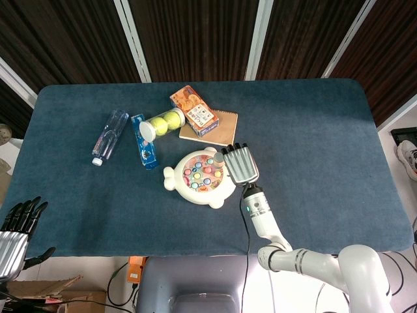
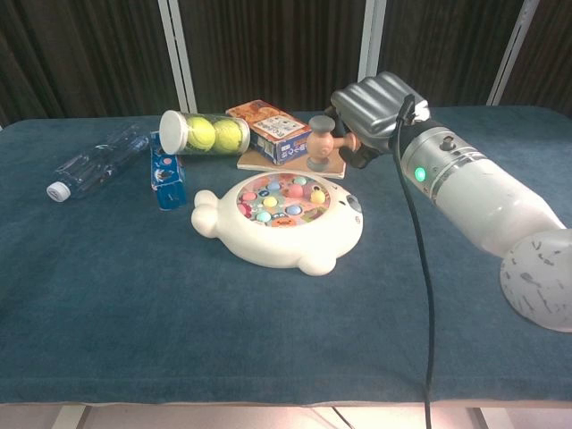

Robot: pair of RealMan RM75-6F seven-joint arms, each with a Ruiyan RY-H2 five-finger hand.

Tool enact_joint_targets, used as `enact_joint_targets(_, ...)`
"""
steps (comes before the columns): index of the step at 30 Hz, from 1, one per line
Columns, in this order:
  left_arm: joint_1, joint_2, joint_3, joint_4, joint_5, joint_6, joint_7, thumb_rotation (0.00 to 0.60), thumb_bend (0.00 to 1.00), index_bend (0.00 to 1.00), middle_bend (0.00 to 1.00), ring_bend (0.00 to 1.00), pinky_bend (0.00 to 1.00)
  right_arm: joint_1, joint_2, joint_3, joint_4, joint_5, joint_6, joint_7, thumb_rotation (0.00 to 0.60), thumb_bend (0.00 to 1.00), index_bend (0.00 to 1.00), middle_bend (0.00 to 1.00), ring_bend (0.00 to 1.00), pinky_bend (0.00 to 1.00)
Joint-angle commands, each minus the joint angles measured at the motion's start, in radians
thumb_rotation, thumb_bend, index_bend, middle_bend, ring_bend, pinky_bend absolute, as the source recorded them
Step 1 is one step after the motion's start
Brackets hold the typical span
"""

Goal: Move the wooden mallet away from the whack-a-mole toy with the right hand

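The white seal-shaped whack-a-mole toy (image 1: 195,189) (image 2: 277,241) with coloured pegs lies in the middle of the blue table. My right hand (image 1: 240,163) (image 2: 377,109) grips the handle of the wooden mallet (image 2: 322,143). The mallet is lifted just above the toy's far right edge, its grey-topped head (image 1: 220,158) pointing down. In the head view the hand hides most of the mallet. My left hand (image 1: 15,229) hangs off the table's near left corner, fingers apart and holding nothing.
Behind the toy lie a tan notebook (image 1: 225,127) (image 2: 268,162) with an orange box (image 1: 193,109) (image 2: 268,130) on it, a tube of tennis balls (image 1: 164,122) (image 2: 206,132), a blue packet (image 1: 144,149) (image 2: 166,170) and a clear water bottle (image 1: 109,135) (image 2: 94,165).
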Motion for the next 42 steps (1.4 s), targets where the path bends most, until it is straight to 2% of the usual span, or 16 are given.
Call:
enact_joint_targets(1, 0.000, 0.000, 0.000, 0.001, -0.001, 0.001, -0.003, 0.600, 0.07, 0.00, 0.00, 0.00, 0.10, 0.002, -0.004, -0.002, 0.005, -0.001, -0.002, 0.001, 0.600, 0.48, 1.00, 0.79, 0.60, 0.61)
enact_joint_targets(42, 0.010, 0.012, -0.001, 0.012, 0.004, 0.019, -0.039, 0.600, 0.07, 0.00, 0.00, 0.00, 0.10, 0.045, -0.137, -0.001, 0.197, -0.005, -0.055, 0.008, 0.600, 0.48, 1.00, 0.79, 0.60, 0.61)
